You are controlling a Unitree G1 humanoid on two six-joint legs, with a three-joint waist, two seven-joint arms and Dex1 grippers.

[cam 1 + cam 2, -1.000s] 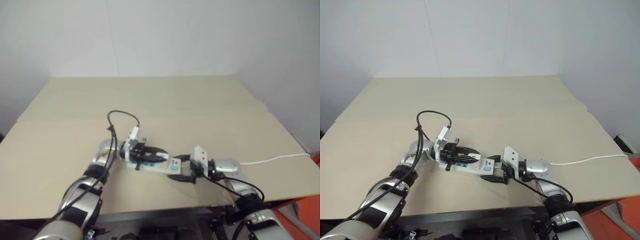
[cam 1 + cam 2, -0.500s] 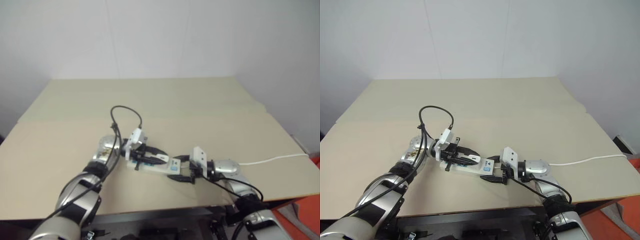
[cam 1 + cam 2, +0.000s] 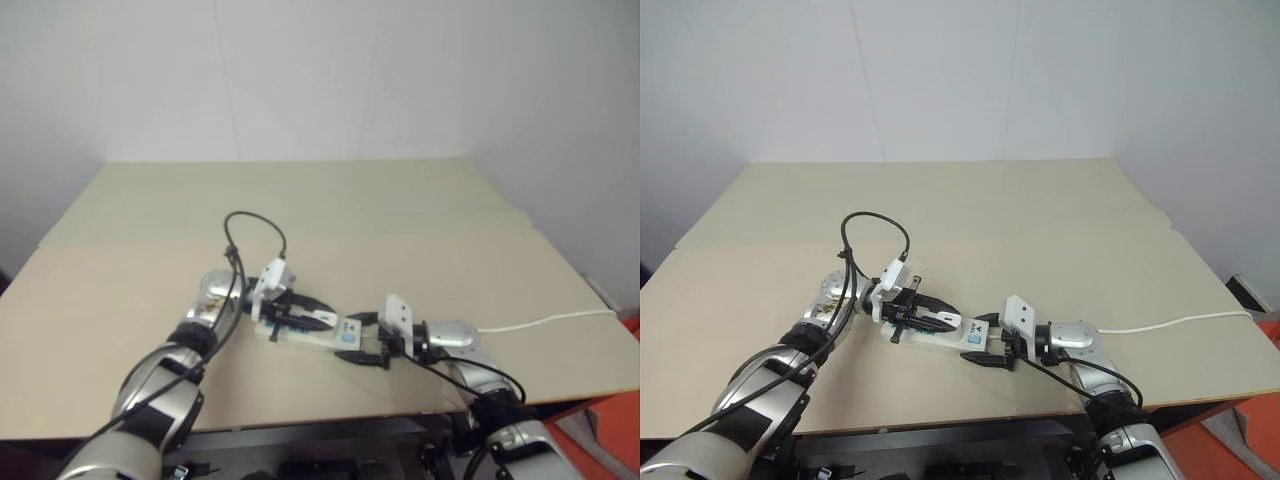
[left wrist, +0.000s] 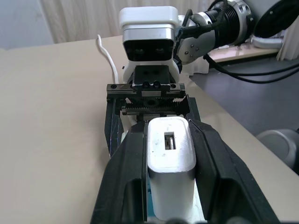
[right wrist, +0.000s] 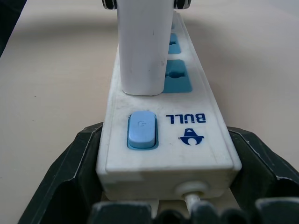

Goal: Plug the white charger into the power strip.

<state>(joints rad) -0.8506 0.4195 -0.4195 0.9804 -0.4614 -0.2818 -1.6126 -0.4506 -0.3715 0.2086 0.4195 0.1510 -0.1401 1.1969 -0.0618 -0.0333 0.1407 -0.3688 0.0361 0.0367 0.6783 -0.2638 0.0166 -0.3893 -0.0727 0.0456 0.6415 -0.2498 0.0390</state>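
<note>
Both pincers mid-table (image 3: pixel 1060 215) (power strip (image 5: pixel 163 130) gripped endwise)

One white charger (image 4: pixel 171 164), one power strip (image 5: pixel 166 135)

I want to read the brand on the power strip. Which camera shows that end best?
The right wrist view: the power strip is close up, its blue switch and printed logo plain. The left wrist view mostly shows the white charger above it. The eye views show the strip small.

"BULL" in blue capitals with a small blue logo beneath, on my power strip (image 5: pixel 168 140), beside its blue switch (image 5: pixel 141 129)
</note>
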